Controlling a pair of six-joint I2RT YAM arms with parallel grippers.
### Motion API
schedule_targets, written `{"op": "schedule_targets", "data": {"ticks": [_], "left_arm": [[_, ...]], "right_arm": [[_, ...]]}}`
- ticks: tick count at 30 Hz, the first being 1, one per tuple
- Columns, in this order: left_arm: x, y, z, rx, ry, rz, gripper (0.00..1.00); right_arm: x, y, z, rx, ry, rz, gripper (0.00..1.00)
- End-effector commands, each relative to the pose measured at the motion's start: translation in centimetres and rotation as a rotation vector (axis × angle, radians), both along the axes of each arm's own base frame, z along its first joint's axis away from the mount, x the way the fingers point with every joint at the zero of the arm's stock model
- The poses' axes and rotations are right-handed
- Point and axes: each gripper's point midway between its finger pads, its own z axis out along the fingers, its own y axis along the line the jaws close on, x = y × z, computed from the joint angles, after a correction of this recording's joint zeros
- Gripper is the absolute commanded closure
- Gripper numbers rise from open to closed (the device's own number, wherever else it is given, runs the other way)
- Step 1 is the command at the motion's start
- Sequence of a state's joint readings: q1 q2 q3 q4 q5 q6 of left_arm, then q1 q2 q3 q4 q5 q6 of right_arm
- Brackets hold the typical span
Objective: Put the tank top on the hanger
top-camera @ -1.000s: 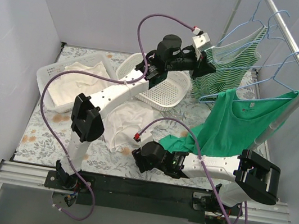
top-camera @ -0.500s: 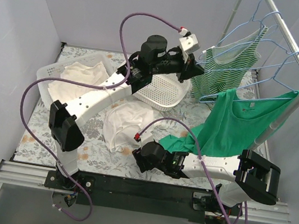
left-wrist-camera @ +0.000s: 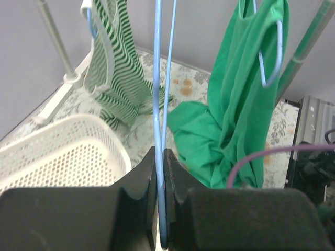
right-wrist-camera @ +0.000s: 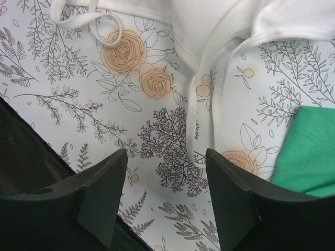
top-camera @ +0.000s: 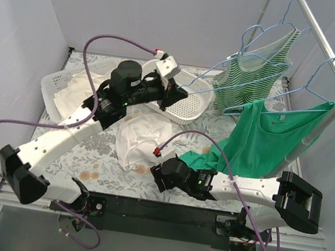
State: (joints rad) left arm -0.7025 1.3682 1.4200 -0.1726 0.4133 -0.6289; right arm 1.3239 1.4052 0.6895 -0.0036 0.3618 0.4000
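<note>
The white tank top [top-camera: 138,139] lies crumpled on the flowered table in the middle. Its straps and hem also show in the right wrist view [right-wrist-camera: 209,26]. My left gripper [top-camera: 172,94] is shut on the light-blue wire hanger [top-camera: 203,79] and holds it in the air over the white basket. In the left wrist view the wire [left-wrist-camera: 158,94] runs up from between the closed jaws [left-wrist-camera: 159,157]. My right gripper [top-camera: 156,173] is open and empty, low over the table by the tank top's near edge. A white strap [right-wrist-camera: 205,120] lies just ahead of its jaws [right-wrist-camera: 165,162].
A white perforated basket [top-camera: 186,106] stands behind the tank top. A tray with a cream-white bundle [top-camera: 71,88] is at the left. A rail [top-camera: 327,42] at the right holds a striped top [top-camera: 251,81] and a green top [top-camera: 261,137], whose hem lies on the table [right-wrist-camera: 309,151].
My left arm has swung left from the rail, carrying the hanger with it to above the basket. My right gripper has barely moved.
</note>
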Motion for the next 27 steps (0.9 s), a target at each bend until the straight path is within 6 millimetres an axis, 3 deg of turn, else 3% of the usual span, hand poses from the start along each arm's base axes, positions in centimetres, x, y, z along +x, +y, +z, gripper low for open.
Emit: {"op": "schedule_targets", "data": {"ticks": [1,8,12,14,16,20,22,27], "left_arm": [[-1.9,4.6,0.2,-0.001,-0.006,0.126,1.0],[-7.2,10.3,-3.2,0.03,0.099,0.2,1.0],[-10.0,13.6,-4.7,0.029,0.162,0.265,1.0],[-10.8,15.3,-6.0,0.063,0.201,0.32,1.0],[-11.6,16.8,-6.0,0.061,0.209,0.364,1.0],[-12.9,19.4,-7.8,0.133,0.285,0.444,1.0],[-12.9,20.6,-8.1,0.149,0.297,0.499,1.0],[-14.1,22.0,-6.8,0.134,0.297,0.527,1.0]], "right_arm": [[0.5,0.4,2.5,0.052,-0.029,-0.023,0.3],[1.2,-0.2,4.7,0.088,-0.049,-0.092,0.3],[3.0,-1.7,5.8,0.084,-0.062,-0.234,0.3],[4.8,-2.4,5.3,0.085,-0.02,-0.292,0.32],[4.9,-1.9,4.7,0.106,0.069,-0.256,0.35],[5.8,-0.6,3.6,0.082,0.076,-0.203,0.38],[6.2,-0.1,3.6,0.071,0.083,-0.21,0.4],[6.1,-0.1,0.5,0.0,0.15,-0.243,0.49]]}}
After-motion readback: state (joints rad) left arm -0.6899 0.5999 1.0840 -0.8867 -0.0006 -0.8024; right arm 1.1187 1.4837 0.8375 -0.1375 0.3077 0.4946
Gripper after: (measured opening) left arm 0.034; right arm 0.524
